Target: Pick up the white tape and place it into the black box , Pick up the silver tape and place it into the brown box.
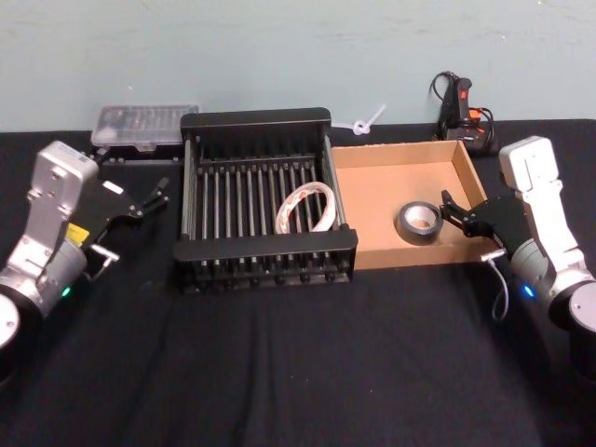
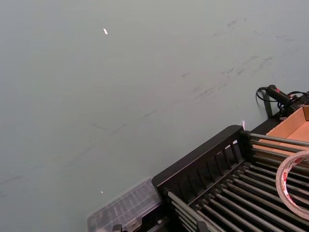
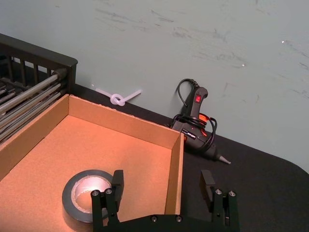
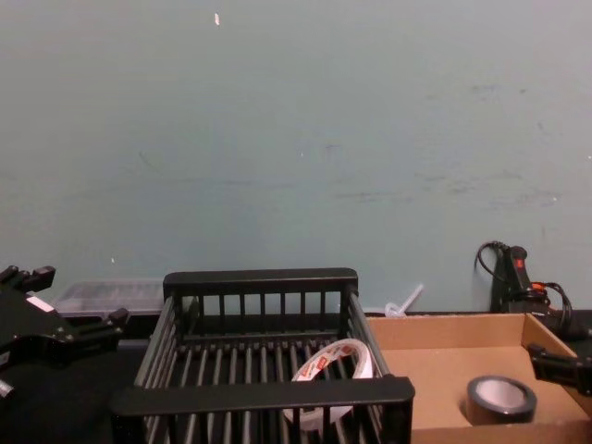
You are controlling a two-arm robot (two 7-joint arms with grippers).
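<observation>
Nearest the robot, black cloth-covered table [image 1: 298, 363], bare across the front.

Left gripper [image 1: 140, 203] raised off the table to the left of the black box [image 1: 265, 256], close beside it, jaws apart and holding nothing. Right gripper [image 1: 463, 216] at the right wall of the brown box [image 1: 466, 177], jaws apart, straddling that wall in the right wrist view: one finger inside the box just beside the silver tape [image 3: 89, 193], the other outside over the cloth. No contact with the roll discernible.

Silver tape [image 1: 419, 221] lying flat on the floor of the brown box, toward its right front part. White tape [image 1: 305, 207] inside the black box, right of centre, tilted on the slatted bottom and leaning toward the right side wall. Red printed marks on its side band; lettering too small to read.

Black box and brown box side by side, touching or nearly so.

Farther back: clear plastic case [image 1: 144, 126] behind the left rear corner of the black box; white knotted strip [image 1: 365, 122] by the wall; black glue gun [image 1: 463, 110] with red switch and orange trigger, cord wound round it, behind the brown box's right rear corner. No readable brand on either.
</observation>
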